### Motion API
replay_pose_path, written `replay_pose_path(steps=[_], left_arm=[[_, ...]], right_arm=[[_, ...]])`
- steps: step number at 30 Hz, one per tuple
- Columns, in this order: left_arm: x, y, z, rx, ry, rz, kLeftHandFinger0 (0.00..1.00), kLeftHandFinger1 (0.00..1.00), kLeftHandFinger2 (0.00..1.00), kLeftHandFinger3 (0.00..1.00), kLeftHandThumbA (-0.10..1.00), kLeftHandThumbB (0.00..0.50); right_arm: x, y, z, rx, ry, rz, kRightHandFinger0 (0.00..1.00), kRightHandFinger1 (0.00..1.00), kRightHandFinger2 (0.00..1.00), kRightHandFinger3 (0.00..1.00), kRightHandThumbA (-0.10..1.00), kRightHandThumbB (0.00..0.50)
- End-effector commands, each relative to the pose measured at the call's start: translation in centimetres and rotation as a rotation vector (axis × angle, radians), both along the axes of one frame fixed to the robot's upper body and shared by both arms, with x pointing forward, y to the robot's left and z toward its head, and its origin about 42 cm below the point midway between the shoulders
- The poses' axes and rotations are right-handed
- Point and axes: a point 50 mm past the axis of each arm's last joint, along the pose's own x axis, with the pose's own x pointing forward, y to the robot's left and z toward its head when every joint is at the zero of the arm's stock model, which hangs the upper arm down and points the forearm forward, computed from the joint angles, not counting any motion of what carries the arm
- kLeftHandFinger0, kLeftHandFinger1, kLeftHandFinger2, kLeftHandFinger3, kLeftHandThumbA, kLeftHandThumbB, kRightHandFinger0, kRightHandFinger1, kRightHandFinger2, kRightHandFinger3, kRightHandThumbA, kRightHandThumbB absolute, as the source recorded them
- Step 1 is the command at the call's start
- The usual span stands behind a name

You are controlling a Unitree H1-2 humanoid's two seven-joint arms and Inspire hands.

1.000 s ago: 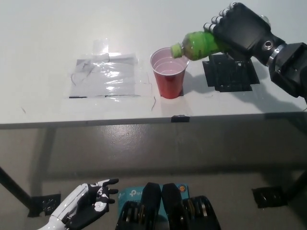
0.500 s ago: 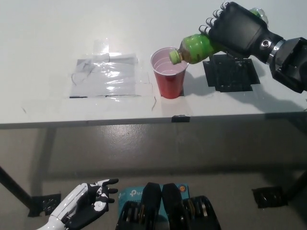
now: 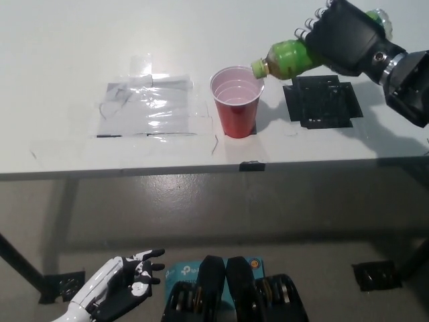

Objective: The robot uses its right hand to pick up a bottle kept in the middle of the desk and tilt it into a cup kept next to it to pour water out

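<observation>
Your right hand stays clamped around the green bottle, but it has drawn back up and to the right since half a second ago, so the bottle's mouth now sits just outside the rim of the red cup instead of over its opening. You can see the bottle still tipped toward the cup, above the black mat on the desk, with the taped clear sheet to the cup's left. Your left hand rests low below the desk edge, fingers spread and empty, unchanged.
</observation>
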Motion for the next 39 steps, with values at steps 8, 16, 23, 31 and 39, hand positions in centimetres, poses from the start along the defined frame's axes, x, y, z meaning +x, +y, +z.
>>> replay_pose_path(steps=[8, 16, 23, 31, 39], left_arm=[[-0.4, -0.1, 0.8, -0.001, -0.015, -0.028, 0.78, 0.85, 0.90, 0.95, 0.81, 0.109], [-0.5, 0.1, 0.6, 0.001, -0.022, -0.035, 0.78, 0.85, 0.90, 0.97, 0.82, 0.120], [-0.7, 0.1, 0.4, -0.008, -0.012, -0.028, 0.80, 0.86, 0.91, 0.96, 0.80, 0.118], [-1.0, 0.1, 0.0, -0.023, 0.000, -0.017, 0.82, 0.87, 0.90, 0.96, 0.82, 0.149], [-1.6, -0.1, -0.7, -0.046, 0.019, -0.010, 0.83, 0.87, 0.90, 0.96, 0.83, 0.159]], right_arm=[[0.0, 1.8, 5.2, 0.032, -0.160, -0.169, 0.00, 0.01, 0.23, 0.07, 0.01, 0.073], [-0.2, 1.5, 4.8, 0.074, -0.121, -0.187, 0.00, 0.00, 0.20, 0.00, -0.03, 0.021], [-0.7, 0.3, 4.0, 0.106, -0.079, -0.220, 0.00, 0.00, 0.20, 0.00, -0.09, 0.007], [-0.9, -0.8, 2.4, 0.344, 0.046, -0.262, 0.00, 0.03, 0.31, 0.14, -0.10, 0.070], [-1.6, -1.0, 0.4, 0.942, 0.293, -0.314, 0.00, 0.00, 0.24, 0.39, -0.10, 0.001]])
